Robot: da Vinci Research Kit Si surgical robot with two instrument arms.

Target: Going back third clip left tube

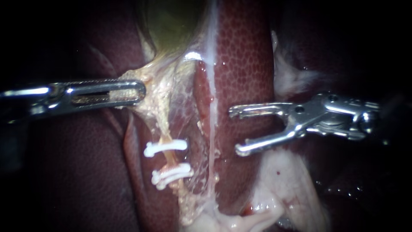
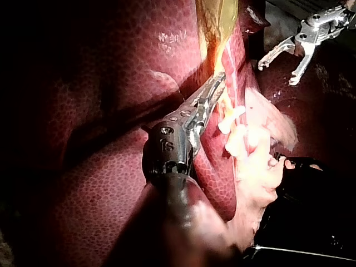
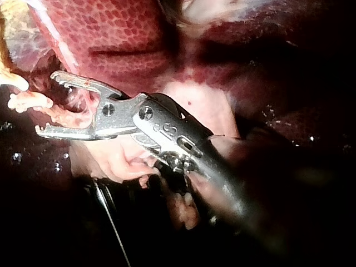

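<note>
The left tube [image 1: 165, 129] runs down from the gallbladder [image 1: 171, 21], thin and yellowish. It carries an upper white clip [image 1: 165, 147] and a lower white clip [image 1: 171, 174] that looks doubled. My left instrument [image 1: 136, 92] is shut on the yellowish tissue just above the tube, at the gallbladder's lower end; the left wrist view shows the same grip [image 2: 216, 88]. To the right of the tube my right instrument [image 1: 235, 131] hangs over the liver [image 1: 244, 56], its jaws wide open and empty. In the right wrist view these jaws [image 3: 47, 105] gape just short of the clips [image 3: 25, 100].
A pale strand, the right tube [image 1: 211, 107], runs down between the clipped tube and the right instrument. Pale fatty tissue [image 1: 283, 184] lies below the right jaws, and more [image 1: 292, 77] lies above them. Dark liver [image 1: 77, 172] fills the left side.
</note>
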